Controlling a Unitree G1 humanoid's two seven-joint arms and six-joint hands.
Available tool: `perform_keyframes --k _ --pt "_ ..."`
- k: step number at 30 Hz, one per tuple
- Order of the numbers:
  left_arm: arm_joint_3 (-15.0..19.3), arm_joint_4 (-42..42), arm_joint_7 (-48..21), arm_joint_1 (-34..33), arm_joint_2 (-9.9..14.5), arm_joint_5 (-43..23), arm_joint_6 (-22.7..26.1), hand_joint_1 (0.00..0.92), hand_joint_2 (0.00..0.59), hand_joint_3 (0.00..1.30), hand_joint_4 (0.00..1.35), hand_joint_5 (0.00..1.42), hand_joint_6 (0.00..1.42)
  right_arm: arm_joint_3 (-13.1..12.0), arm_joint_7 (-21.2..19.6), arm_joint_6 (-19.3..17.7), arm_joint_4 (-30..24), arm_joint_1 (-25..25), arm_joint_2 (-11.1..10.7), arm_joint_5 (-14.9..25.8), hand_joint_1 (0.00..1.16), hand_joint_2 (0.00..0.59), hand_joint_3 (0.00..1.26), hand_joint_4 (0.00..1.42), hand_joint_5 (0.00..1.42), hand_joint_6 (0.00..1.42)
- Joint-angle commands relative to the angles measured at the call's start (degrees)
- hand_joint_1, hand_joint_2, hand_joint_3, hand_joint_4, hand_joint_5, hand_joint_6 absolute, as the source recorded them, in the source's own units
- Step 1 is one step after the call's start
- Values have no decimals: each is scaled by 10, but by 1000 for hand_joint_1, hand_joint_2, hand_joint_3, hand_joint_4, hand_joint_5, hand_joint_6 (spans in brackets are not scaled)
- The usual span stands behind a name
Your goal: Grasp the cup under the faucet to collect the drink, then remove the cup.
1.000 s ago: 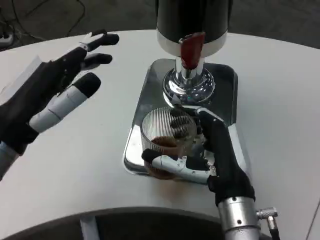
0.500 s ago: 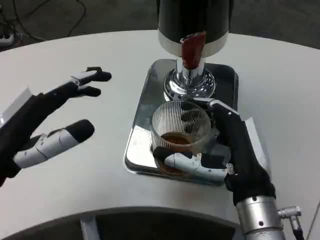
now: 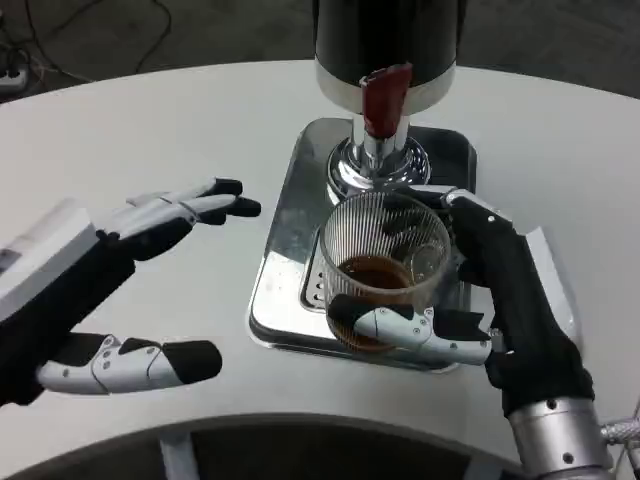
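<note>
A ribbed clear glass cup (image 3: 383, 265) with brown drink in its bottom is over the silver drip tray (image 3: 296, 195), in front of the dispenser's chrome base (image 3: 378, 165). My right hand (image 3: 500, 300) grips the cup, fingers wrapped round its far and near sides. The red faucet lever (image 3: 385, 98) hangs from the black dispenser body (image 3: 390, 45) just behind the cup. My left hand (image 3: 90, 290) hovers open over the table left of the tray, fingers spread and pointing toward the cup, holding nothing.
The round white table (image 3: 180, 130) stretches left and right of the tray. Its front edge curves just below my hands. Cables lie on the dark floor at the far left (image 3: 40, 40).
My right hand has carried the cup up and to the right, still over the tray. My left hand has dropped and turned, coming lower and closer to the tray.
</note>
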Motion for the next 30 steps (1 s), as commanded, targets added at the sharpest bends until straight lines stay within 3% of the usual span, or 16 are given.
perform_keyframes --k 1,17,22,30 --pt "22 -15 15 28 18 22 -55 0 102 225 71 180 115 -8 31 3 -60 23 -11 23 953 73 780 845 1055 1134" --pt "42 -86 10 107 47 38 -144 0 108 216 0 82 33 -35 105 41 -171 81 -44 70 953 73 775 845 1055 1134" --pt "55 -101 7 134 59 35 -169 0 108 216 0 58 0 -49 134 57 -205 90 -64 88 953 73 775 845 1055 1134" --pt "89 -114 3 188 82 17 -219 0 109 7 0 27 0 -70 189 93 -281 123 -101 131 953 73 775 845 1055 1149"
